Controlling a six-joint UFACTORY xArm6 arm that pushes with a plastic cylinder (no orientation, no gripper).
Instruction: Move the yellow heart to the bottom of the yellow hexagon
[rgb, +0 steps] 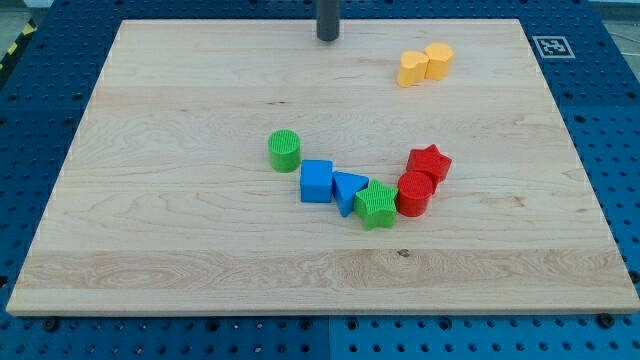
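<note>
Our tip (328, 38) is bare and holds nothing, standing near the view's top, well left of the two yellow blocks. The yellow heart (438, 60) and the yellow hexagon (412, 69) touch each other at upper right, the heart on the left and the hexagon on the right. Because they touch, we judge any push risks dragging both together, or sliding one off the board (150, 250).

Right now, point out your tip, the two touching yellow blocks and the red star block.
my tip (328, 38): camera view, rod's very end.
two touching yellow blocks (425, 65): camera view, where the pair meet; heart left, hexagon right.
red star block (429, 161): camera view, top face.
</note>
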